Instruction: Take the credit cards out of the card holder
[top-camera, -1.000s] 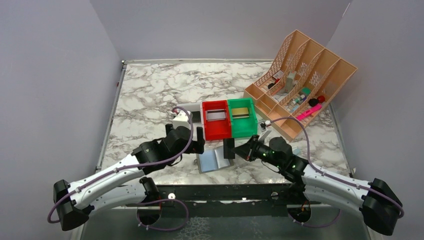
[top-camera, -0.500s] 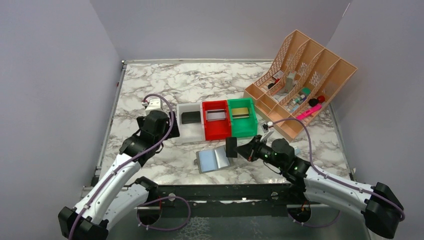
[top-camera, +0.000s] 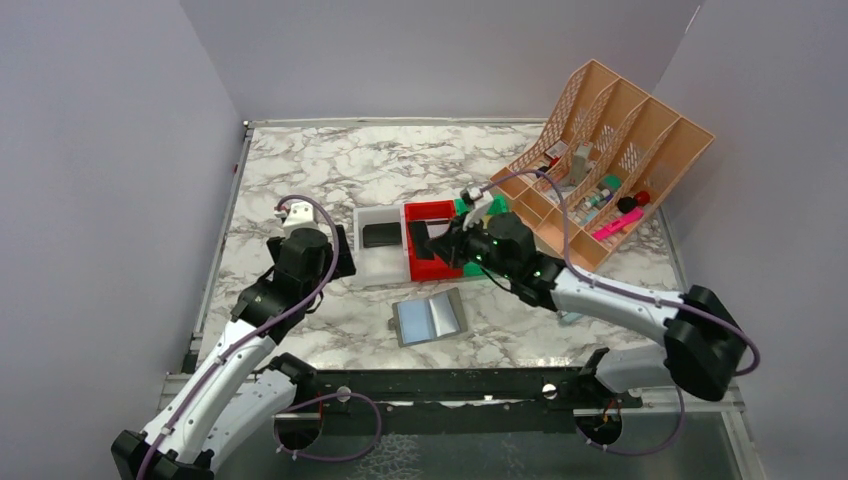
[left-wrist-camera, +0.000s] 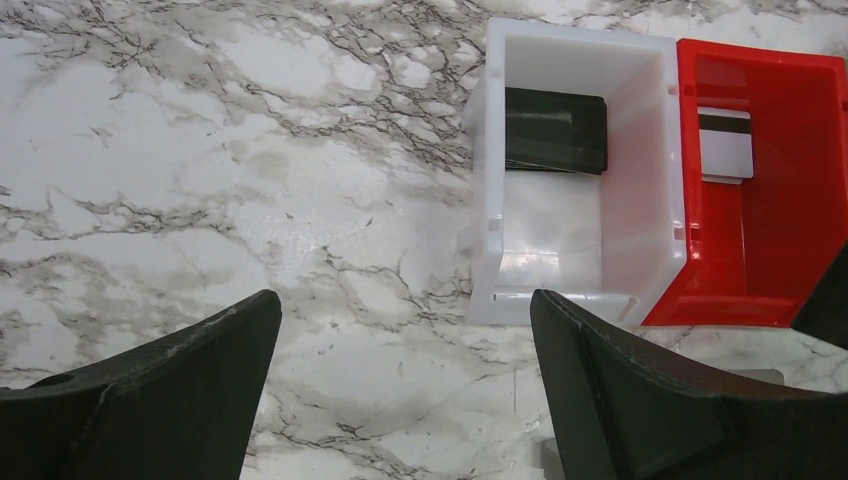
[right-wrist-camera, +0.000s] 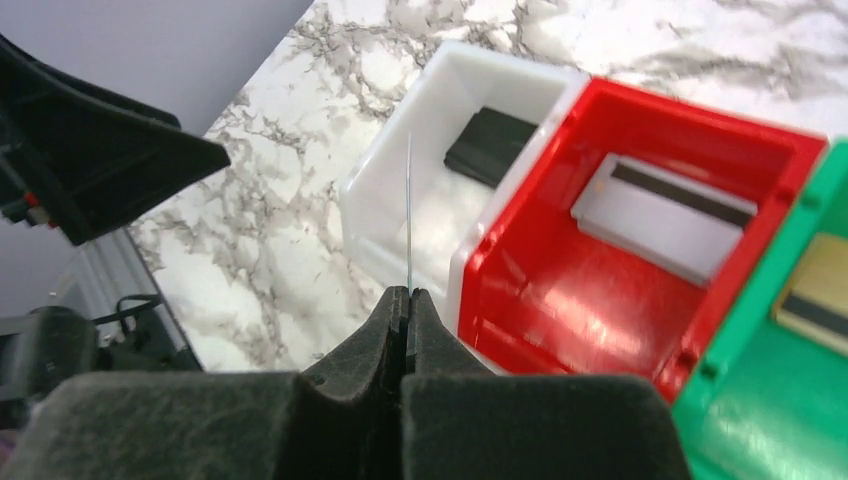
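The card holder (top-camera: 430, 317) lies open on the marble, one pale blue and one grey panel up, with neither gripper on it. My right gripper (right-wrist-camera: 408, 295) is shut on a thin credit card (right-wrist-camera: 409, 210), seen edge-on, pointing across the white bin (right-wrist-camera: 385, 180), left of the wall it shares with the red bin (right-wrist-camera: 520, 300). From above, that dark card (top-camera: 422, 240) hangs over the red bin (top-camera: 432, 267). A black card (left-wrist-camera: 555, 130) lies in the white bin (left-wrist-camera: 640, 200). A pale striped card (left-wrist-camera: 722, 145) lies in the red bin. My left gripper (left-wrist-camera: 405, 300) stands open over bare marble, left of the white bin.
A green bin (right-wrist-camera: 790, 400) holding a gold card (right-wrist-camera: 815, 295) adjoins the red one. A peach lattice organiser (top-camera: 600, 150) with small items stands at the back right. Grey walls close the table's left, back and right sides.
My right arm has carried its card from beside the card holder up and back over the red bin. The left arm has pulled back to the left, uncovering the white bin.
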